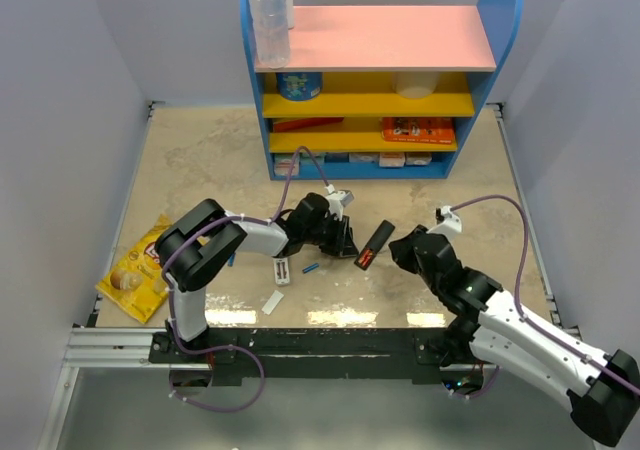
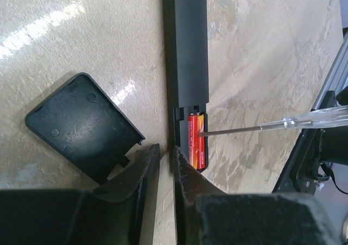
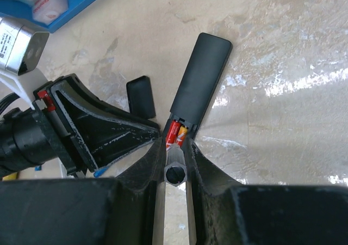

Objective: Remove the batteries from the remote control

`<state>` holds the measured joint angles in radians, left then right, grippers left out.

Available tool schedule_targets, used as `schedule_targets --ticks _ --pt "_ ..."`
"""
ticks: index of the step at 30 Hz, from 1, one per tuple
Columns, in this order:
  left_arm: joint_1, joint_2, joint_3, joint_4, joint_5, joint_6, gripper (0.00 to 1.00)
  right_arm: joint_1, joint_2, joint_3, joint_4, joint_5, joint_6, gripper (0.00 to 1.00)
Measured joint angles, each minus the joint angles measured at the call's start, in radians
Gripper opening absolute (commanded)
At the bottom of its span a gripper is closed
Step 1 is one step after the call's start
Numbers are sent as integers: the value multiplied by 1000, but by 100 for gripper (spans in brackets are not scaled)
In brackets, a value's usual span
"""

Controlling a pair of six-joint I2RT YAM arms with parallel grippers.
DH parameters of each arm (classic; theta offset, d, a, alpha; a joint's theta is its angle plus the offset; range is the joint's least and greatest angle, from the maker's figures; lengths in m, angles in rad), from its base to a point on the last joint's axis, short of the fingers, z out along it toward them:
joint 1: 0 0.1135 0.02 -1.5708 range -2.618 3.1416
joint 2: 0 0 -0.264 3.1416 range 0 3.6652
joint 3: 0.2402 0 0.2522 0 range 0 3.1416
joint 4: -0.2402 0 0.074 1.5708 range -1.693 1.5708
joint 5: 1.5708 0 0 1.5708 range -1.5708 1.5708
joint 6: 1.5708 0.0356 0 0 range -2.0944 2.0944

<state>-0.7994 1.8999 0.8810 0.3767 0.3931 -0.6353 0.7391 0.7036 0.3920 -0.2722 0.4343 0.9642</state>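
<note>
Top view: the remote control (image 1: pixel 377 240) lies back-up with its open battery bay at the 7 o'clock end, my left gripper (image 2: pixel 166 151) at its 9 o'clock and my right gripper (image 3: pixel 175 147) at its 3 o'clock. My right jaws pinch a screwdriver (image 2: pixel 293 122) whose tip touches the red batteries (image 2: pixel 197 141) seated in the bay. My left jaws stand a sliver apart beside the bay's side wall, and they do not grip it. The cover (image 2: pixel 81 125) lies just beside the remote, and a blue cell (image 1: pixel 311 268) lies loose at 8 o'clock of my left gripper.

High rear overview, wrist closeups, remote (image 1: pixel 376 244) shared
</note>
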Motion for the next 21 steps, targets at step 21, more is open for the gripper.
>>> schedule_targets --ticks 21 --pt "0 16 5 15 13 0 13 1 -202 -122 2 -15 22 0"
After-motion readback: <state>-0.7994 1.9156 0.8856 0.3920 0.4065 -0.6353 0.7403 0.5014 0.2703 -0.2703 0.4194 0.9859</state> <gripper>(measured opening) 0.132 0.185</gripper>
